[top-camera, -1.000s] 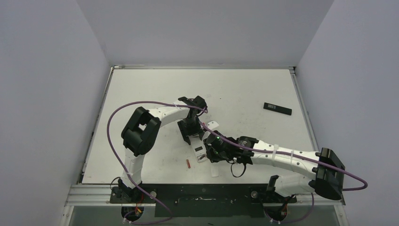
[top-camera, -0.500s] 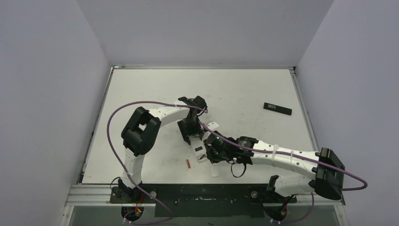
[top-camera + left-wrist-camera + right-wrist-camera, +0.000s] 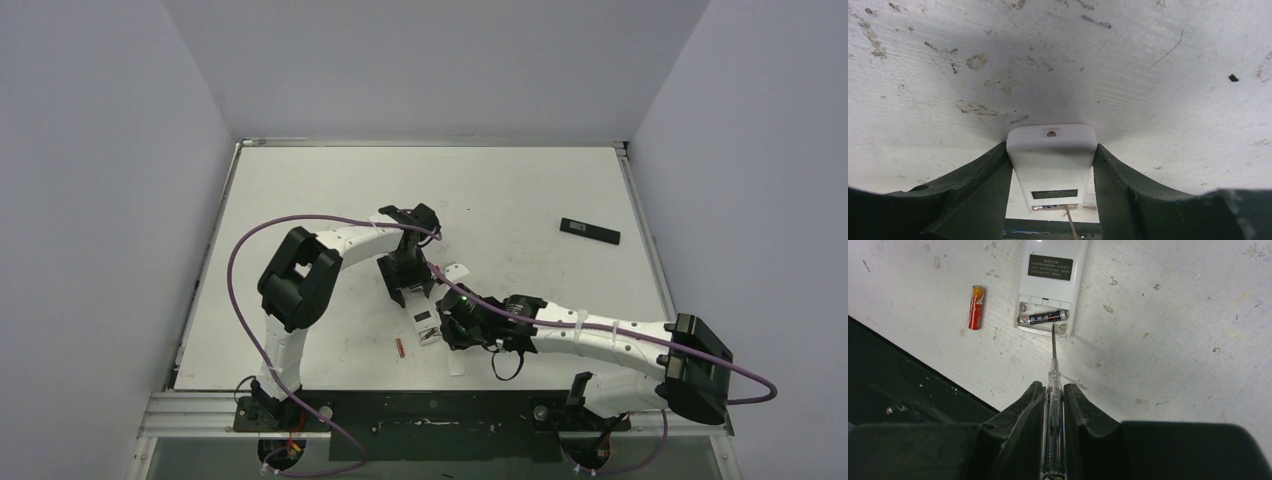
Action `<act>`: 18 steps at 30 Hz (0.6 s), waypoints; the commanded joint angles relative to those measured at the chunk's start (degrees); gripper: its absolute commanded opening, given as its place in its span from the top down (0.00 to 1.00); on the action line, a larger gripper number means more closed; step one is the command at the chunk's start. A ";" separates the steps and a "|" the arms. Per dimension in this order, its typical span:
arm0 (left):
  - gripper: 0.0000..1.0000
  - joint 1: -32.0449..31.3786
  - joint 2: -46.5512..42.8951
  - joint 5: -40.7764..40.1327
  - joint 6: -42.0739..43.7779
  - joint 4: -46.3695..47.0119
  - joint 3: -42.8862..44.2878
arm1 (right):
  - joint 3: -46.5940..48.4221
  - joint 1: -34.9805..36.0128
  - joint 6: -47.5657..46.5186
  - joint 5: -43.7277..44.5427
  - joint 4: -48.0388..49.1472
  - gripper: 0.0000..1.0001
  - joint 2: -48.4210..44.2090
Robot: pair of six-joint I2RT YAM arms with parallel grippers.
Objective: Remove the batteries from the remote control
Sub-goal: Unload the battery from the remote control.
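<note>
White plastic remote (image 3: 1051,160) sits pinched between the left claw (image 3: 1051,150), jaws partway apart, braced against skidding. Right claw (image 3: 1053,386) clamps tight on a screwdriver (image 3: 1053,347), tip right at the dark battery (image 3: 1044,317) in the open bay just ahead. A red battery (image 3: 976,307) lies loose on the worktop (image 3: 1173,340), ahead-left of that claw.

battery (image 3: 1044,317) inside remote (image 3: 1050,280), second battery (image 3: 976,307) left of it on table (image 3: 1173,315)
</note>
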 commanded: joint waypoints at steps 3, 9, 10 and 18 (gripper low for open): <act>1.00 -0.18 1.91 -2.94 -0.73 2.21 -0.56 | -3.81 -0.49 5.79 4.90 8.20 0.95 0.11; 1.00 -0.18 1.55 -2.67 -0.76 2.75 -1.24 | -8.17 -2.13 10.12 3.74 14.29 0.95 -2.49; 1.00 -0.18 1.58 -2.74 -0.67 2.73 -1.40 | -8.76 -2.31 10.41 3.27 14.91 0.95 -3.12; 1.00 -0.10 1.38 -2.53 -0.56 3.11 -1.89 | -9.78 -4.23 9.82 -0.58 14.93 0.95 -6.39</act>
